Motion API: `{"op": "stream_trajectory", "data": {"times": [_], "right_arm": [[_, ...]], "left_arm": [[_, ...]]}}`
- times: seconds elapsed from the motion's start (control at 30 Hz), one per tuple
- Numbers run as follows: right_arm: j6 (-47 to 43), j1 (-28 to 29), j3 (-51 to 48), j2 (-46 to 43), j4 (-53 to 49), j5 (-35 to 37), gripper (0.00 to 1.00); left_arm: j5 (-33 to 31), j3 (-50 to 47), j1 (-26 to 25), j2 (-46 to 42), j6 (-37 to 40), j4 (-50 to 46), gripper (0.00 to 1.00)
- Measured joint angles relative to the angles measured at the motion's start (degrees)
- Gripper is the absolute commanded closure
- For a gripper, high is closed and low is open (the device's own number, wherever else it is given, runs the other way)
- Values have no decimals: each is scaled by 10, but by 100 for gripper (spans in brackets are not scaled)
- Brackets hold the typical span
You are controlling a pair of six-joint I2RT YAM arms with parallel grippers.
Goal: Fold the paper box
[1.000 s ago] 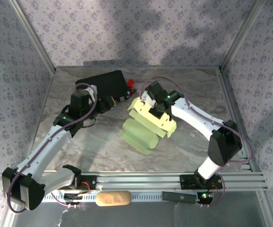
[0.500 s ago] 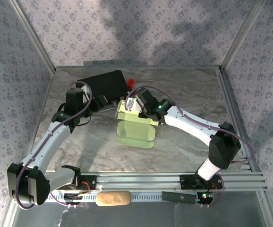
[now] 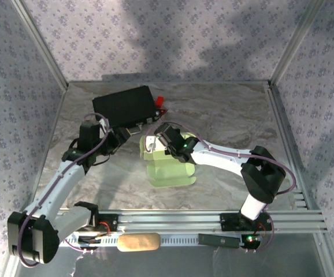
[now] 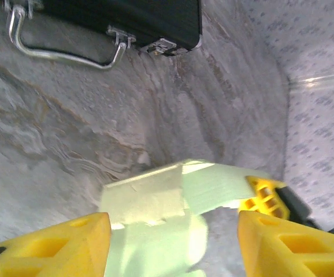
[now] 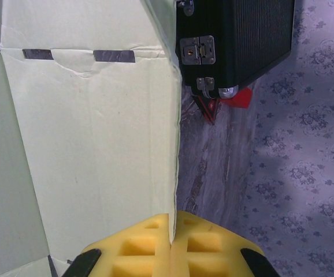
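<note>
The paper box [image 3: 168,168] is a pale green card cutout lying partly raised on the marble table, near the centre. My right gripper [image 3: 155,143] is shut on the card's far upper edge; in the right wrist view the yellow fingertips [image 5: 171,248] pinch the thin edge of the paper box [image 5: 92,133]. My left gripper [image 3: 126,137] stands open just left of the card. In the left wrist view its jaws [image 4: 170,248] are wide apart, with a folded flap of the paper box [image 4: 149,199] ahead of them, untouched.
A black case [image 3: 123,105] with a metal handle [image 4: 57,53] lies at the back left, close behind both grippers. A small red object [image 3: 160,101] sits at its right end. A tan object [image 3: 138,242] rests on the front rail. Patterned walls enclose the table.
My right gripper has carried the paper box leftward and nearer, turning it square to the front edge. My left gripper has drawn back slightly toward the front, still open.
</note>
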Motion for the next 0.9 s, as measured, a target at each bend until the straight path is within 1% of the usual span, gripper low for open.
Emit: {"op": "stream_trajectory", "data": {"times": [0.03,0.1,0.2,0.27,0.33,0.37,0.43,0.5,0.53,0.57,0.6,0.63,0.7,0.77,0.8,0.9], "right_arm": [[-2,0,-2,0,5,2,100],[-4,3,-5,0,14,5,100],[-7,9,-12,0,32,11,100],[-7,12,-19,0,42,14,100],[-6,14,-23,-1,44,14,100],[-6,14,-23,-2,43,14,100],[-1,12,-23,-8,32,9,100],[8,9,-18,-19,8,-3,100],[13,7,-14,-24,-6,-11,100],[20,4,-7,-29,-24,-22,100],[24,2,1,-33,-39,-31,100],[29,1,11,-35,-56,-40,100],[36,-2,31,-38,-80,-56,100],[42,-4,45,-38,-97,-69,100],[45,-5,50,-38,-104,-74,100],[52,-5,57,-38,-123,-87,100]], "left_arm": [[-6,-3,-13,-4,-38,6,33],[-30,-18,-54,-17,-123,26,32],[-67,-52,-110,-45,-230,58,30],[-87,-59,-128,-55,-275,59,31],[-106,-56,-132,-59,-283,54,35],[-122,-45,-132,-60,-260,35,36],[-156,-6,-134,-60,-182,-15,38],[-192,46,-142,-63,-55,-52,41],[-203,58,-144,-68,-7,-57,42],[-215,62,-147,-78,61,-57,42],[-219,59,-147,-87,113,-57,44],[-219,48,-147,-95,165,-54,43],[-214,10,-150,-107,266,-38,34],[-212,-32,-160,-113,340,-19,29],[-212,-52,-163,-109,370,-9,27],[-212,-83,-167,-83,426,7,27]]}}
